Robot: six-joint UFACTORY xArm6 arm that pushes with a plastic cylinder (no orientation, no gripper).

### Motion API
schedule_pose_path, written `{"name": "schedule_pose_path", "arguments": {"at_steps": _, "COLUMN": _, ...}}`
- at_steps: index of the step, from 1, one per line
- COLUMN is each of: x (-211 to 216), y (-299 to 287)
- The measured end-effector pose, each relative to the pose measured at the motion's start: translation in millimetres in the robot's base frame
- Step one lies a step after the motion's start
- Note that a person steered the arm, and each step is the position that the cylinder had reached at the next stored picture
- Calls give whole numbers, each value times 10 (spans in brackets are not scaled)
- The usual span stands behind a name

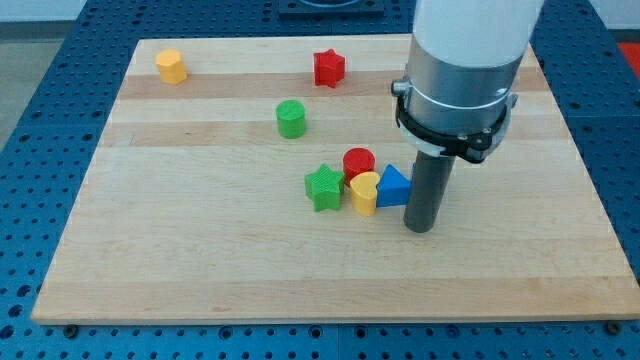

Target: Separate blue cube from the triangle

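Note:
A blue triangle (pixel 392 186) lies near the middle of the wooden board (pixel 200 260). It touches a yellow heart (pixel 364 193) on its left. A red cylinder (pixel 359 161) sits just above these two, and a green star (pixel 323 187) sits left of the heart. My tip (pixel 421 228) is on the board right next to the triangle's right side; I cannot tell whether it touches. Only a sliver of the blue cube shows behind the rod. The rod and the arm's wide body (pixel 460 70) hide the board behind them.
A yellow block (pixel 171 66) sits at the top left. A red star (pixel 328 68) is at the top centre and a green cylinder (pixel 291 118) is below it to the left. A blue perforated table (pixel 40 120) surrounds the board.

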State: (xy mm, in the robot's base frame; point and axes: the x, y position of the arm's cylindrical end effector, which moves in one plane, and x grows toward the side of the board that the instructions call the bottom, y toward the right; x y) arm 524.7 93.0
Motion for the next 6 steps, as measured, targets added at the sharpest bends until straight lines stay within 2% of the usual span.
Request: {"name": "schedule_pose_path", "arguments": {"at_steps": 6, "x": -569, "y": 10}}
